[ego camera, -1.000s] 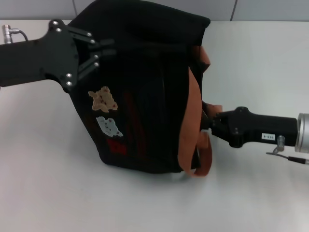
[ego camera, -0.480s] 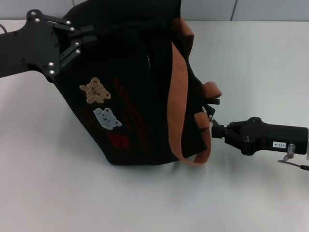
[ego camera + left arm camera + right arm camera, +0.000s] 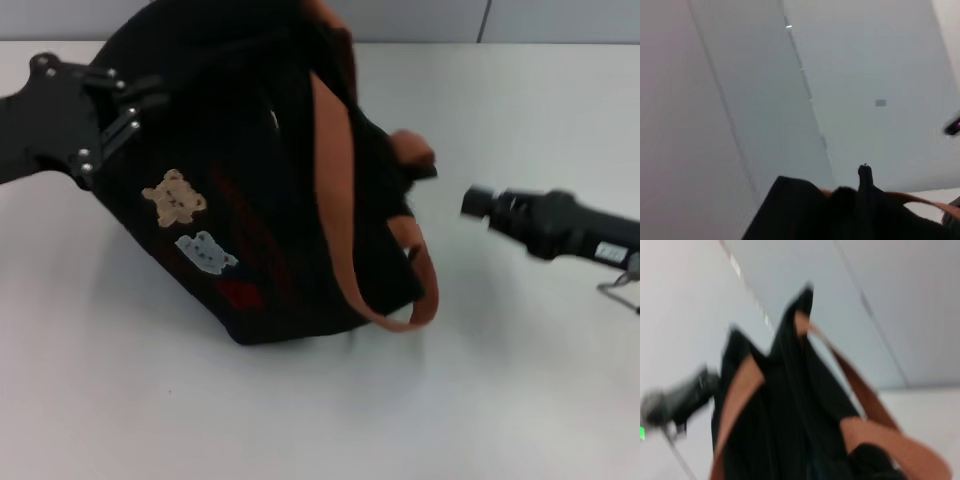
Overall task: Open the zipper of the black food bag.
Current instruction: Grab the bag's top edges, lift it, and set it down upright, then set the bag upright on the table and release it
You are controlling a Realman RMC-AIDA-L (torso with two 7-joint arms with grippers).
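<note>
The black food bag (image 3: 270, 200) lies tilted on the white table, bear patches facing me and an orange-brown strap (image 3: 335, 230) looped over its right end. My left gripper (image 3: 125, 100) is shut on the bag's upper left edge. My right gripper (image 3: 470, 204) hovers right of the bag, a clear gap away and touching nothing. The zipper runs along the bag's dark top side, where I cannot make out its line. A small tab (image 3: 410, 252) dangles at the bag's right end. The right wrist view shows the bag (image 3: 790, 405) up close, with the left arm (image 3: 680, 395) behind it.
The white table (image 3: 520, 380) stretches in front of and to the right of the bag. A grey panelled wall (image 3: 560, 18) stands along the table's back edge. Part of the bag (image 3: 840, 210) shows along the bottom of the left wrist view, with wall behind it.
The right gripper has come off the bag's right end and pulled back to the right. The left gripper and the bag have shifted left, and the bag has turned a little.
</note>
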